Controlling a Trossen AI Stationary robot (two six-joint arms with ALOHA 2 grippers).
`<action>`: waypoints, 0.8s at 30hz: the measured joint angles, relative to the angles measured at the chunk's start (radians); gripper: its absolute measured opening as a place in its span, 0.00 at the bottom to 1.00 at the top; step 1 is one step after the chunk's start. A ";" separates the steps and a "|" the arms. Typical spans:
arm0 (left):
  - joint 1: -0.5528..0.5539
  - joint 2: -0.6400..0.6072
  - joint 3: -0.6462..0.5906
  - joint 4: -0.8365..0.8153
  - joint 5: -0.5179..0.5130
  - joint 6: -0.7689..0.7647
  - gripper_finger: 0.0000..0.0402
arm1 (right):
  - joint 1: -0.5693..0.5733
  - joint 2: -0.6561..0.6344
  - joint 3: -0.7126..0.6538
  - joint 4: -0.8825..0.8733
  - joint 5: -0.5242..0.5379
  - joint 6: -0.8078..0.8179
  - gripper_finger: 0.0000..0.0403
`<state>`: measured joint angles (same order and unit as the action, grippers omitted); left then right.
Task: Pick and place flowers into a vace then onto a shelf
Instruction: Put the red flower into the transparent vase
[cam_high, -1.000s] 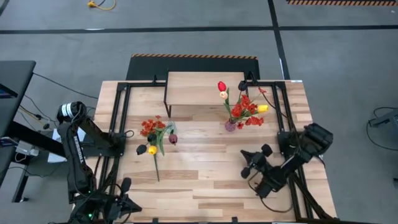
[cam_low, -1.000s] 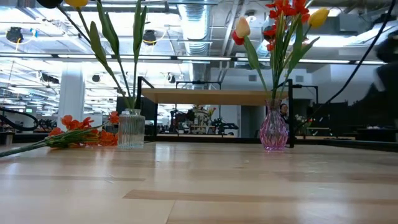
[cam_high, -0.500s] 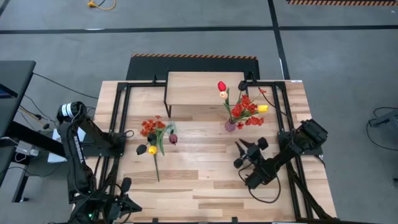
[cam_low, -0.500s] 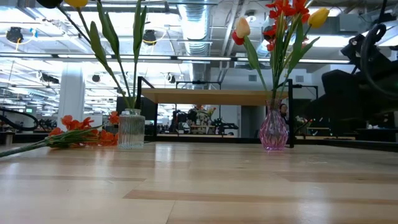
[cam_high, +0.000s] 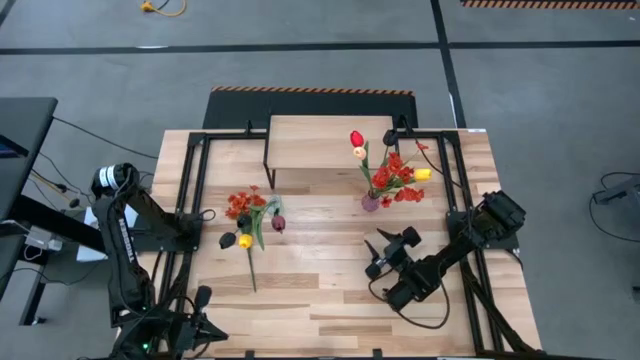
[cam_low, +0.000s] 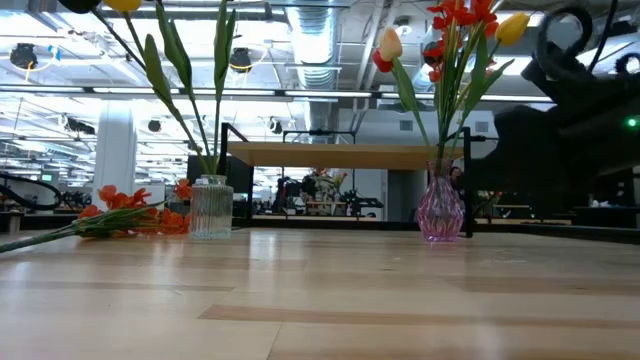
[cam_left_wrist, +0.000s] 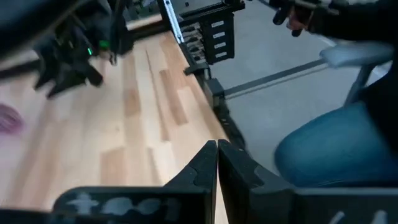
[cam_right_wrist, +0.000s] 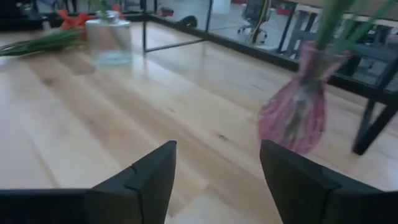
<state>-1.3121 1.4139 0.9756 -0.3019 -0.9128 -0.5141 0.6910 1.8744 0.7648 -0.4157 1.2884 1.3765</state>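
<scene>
Right pincer spread wide, aimed at the pink vase; left one parked and pinched together

The right gripper sits low over the slatted wooden table with fingers well apart and nothing between them; just ahead of it stands the pink ribbed glass vase, bulb-shaped, holding red, cream and yellow flowers; farther off to its side is a clear fluted glass vase with loose orange sprays lying beside it; the low view shows both vases upright in front of the shelf, a pale plank on thin black legs; the left gripper is shut at the table's near-left corner, and its wrist view alone catches a person's jeans past the edge.
</scene>
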 joint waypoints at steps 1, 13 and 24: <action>0.000 0.000 0.000 -0.003 0.015 -0.040 0.00 | 0.000 0.000 0.007 0.015 -0.008 -0.025 0.57; 0.004 0.000 0.000 -0.273 -0.099 -0.777 0.00 | 0.000 0.000 0.037 0.059 -0.040 -0.102 0.53; 0.128 0.064 0.000 -0.457 -0.070 -1.182 0.10 | 0.002 0.000 0.037 0.059 -0.042 -0.128 0.48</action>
<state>-1.1839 1.4781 0.9756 -0.7593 -0.9828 -1.6965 0.6930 1.8744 0.8013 -0.3569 1.2465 1.2480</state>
